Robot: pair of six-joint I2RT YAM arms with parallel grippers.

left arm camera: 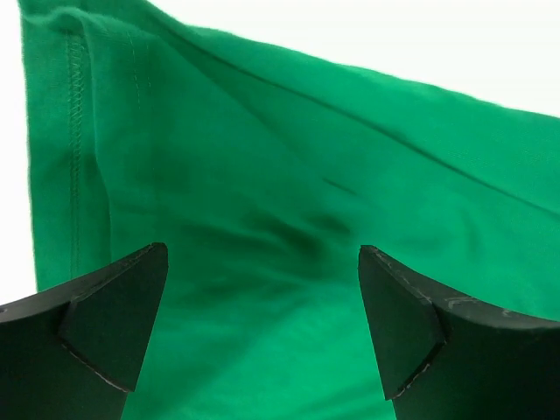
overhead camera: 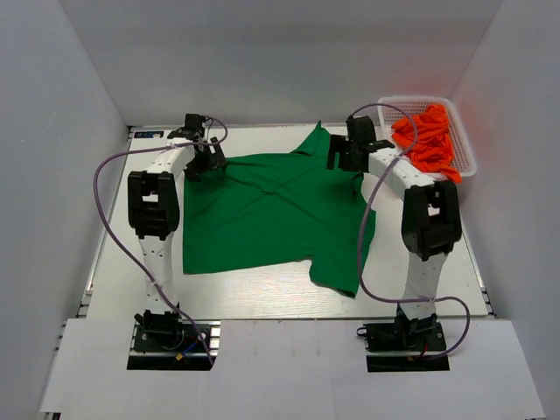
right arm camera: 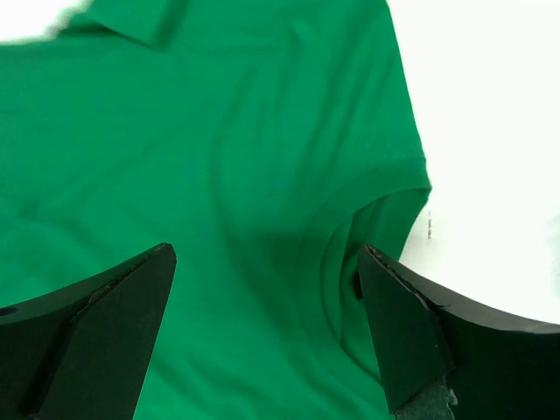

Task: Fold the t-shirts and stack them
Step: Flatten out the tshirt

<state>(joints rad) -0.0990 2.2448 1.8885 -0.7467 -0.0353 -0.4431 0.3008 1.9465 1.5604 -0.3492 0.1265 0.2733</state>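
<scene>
- My left gripper hangs over the far left corner of the green t-shirt. Its jaws are spread wide with nothing between them.
- In the left wrist view the left gripper shows only green t-shirt between the fingers. I cannot tell whether the fingertips touch the cloth.
- My right gripper is over the far right side of the shirt, jaws just as wide and holding nothing.
- In the right wrist view the right gripper frames the green t-shirt and the curved edge of the neckline.
- The green shirt lies spread across the middle of the table, mostly flat, with one corner reaching nearer to me on the right.
- The orange t-shirts are heaped in the white basket at the far right corner, well apart from the green one.
- Edges: a stitched hem runs down the left of the left wrist view, with bare table just beyond it.
- Room: I see bare table along the near edge and a strip at the right between shirt and basket. White walls close in the far side, the left and the right.
- The right arm's purple cable hangs across the shirt's right edge.
</scene>
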